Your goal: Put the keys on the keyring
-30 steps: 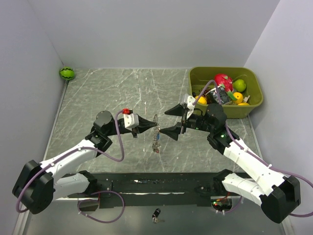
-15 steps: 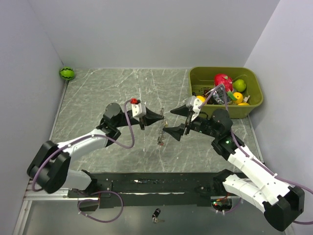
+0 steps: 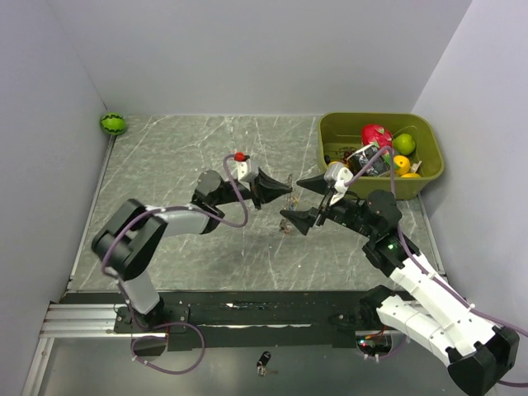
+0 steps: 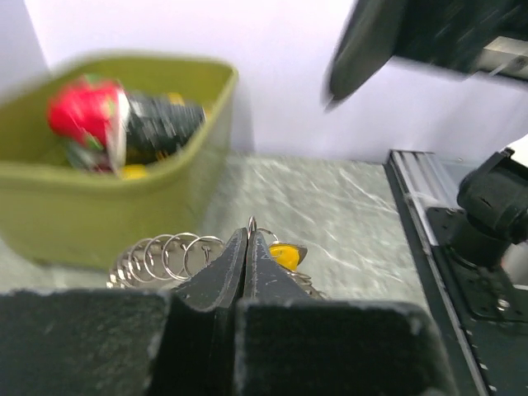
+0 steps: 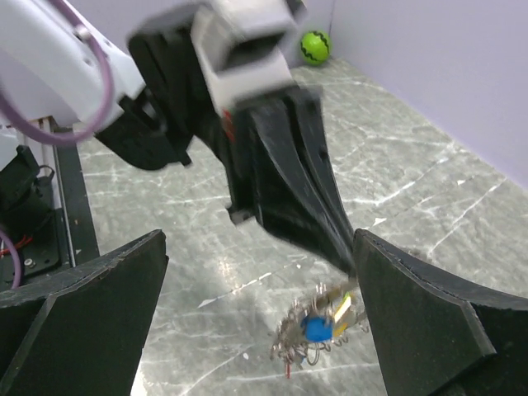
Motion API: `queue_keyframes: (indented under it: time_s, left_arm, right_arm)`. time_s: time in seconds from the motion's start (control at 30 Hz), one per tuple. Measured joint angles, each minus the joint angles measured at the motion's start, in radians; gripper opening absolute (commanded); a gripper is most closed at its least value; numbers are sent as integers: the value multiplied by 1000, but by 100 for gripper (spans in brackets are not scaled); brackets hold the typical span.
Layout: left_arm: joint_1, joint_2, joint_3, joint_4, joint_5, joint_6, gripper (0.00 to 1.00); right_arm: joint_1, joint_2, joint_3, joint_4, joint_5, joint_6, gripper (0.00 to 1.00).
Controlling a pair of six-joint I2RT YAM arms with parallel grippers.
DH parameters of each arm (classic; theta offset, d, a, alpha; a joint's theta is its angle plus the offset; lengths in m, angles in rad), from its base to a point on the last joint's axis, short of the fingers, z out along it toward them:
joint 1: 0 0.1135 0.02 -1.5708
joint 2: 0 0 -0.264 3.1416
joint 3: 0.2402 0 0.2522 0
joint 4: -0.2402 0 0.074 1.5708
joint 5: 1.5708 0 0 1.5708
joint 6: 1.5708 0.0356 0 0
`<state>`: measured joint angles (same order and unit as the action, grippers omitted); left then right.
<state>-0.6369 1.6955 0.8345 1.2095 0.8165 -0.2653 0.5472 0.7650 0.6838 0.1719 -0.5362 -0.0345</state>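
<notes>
The keyring [image 3: 286, 221] hangs as a bunch of thin wire loops from my left gripper [image 3: 288, 192], which is shut on its top edge above the table's middle. In the left wrist view the loops [image 4: 165, 256] fan out to the left of the shut left gripper [image 4: 250, 233], with a yellow key [image 4: 285, 254] just behind it. My right gripper [image 3: 304, 203] stands open with a finger on either side of the ring. Its wrist view shows the keyring [image 5: 330, 342] low between the wide fingers [image 5: 82, 330], carrying a blue-headed key [image 5: 315, 327] and a yellowish key [image 5: 342, 309].
An olive bin [image 3: 330, 124] of toy fruit stands at the back right, close behind the right arm. A green ball [image 3: 113, 124] lies in the far left corner. A small black fob [image 3: 263, 360] sits in front of the rail with the arm bases.
The left arm has carried the ring to the right and farther from the bases. The ring now hangs between the right gripper's open fingers, which shifted slightly right.
</notes>
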Motion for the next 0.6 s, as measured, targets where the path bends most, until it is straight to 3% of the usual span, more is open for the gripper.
queue_keyframes:
  time_s: [0.23,0.6]
  left_arm:
    - [-24,193,-67,75,-56,-123,1]
    - [-32,127,-195,153,-119,-89,1]
  right_arm:
    - [0,10,-16,-1,7,0,100]
    - [0,33,-17,0,12,4,100]
